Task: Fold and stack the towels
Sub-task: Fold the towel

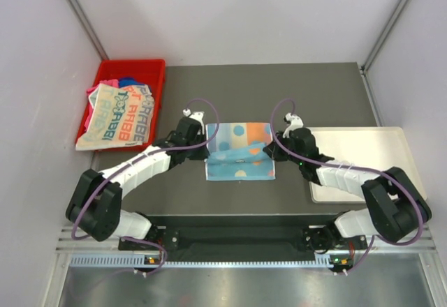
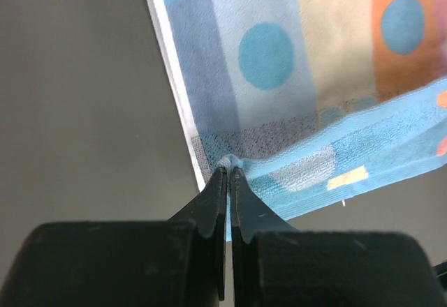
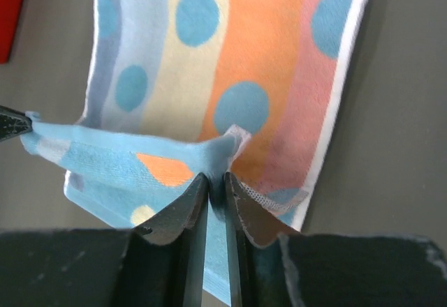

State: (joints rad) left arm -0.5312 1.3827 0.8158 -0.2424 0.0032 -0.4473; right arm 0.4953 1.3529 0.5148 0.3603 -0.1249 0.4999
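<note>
A light blue patterned towel (image 1: 239,151) with dots and orange, cream and pink stripes lies on the dark table. My left gripper (image 1: 203,149) is shut on its near left corner (image 2: 230,160), and my right gripper (image 1: 271,148) is shut on its near right corner (image 3: 225,143). The near edge is lifted and drawn over the rest of the towel, half folded. More towels sit in and over the red bin (image 1: 159,68): a cream one with teal and orange lettering (image 1: 115,117), with pink and blue cloth behind it.
A white flat tray (image 1: 380,146) lies at the right side of the table, just beyond my right arm. The red bin stands at the far left corner. Grey walls close in on both sides.
</note>
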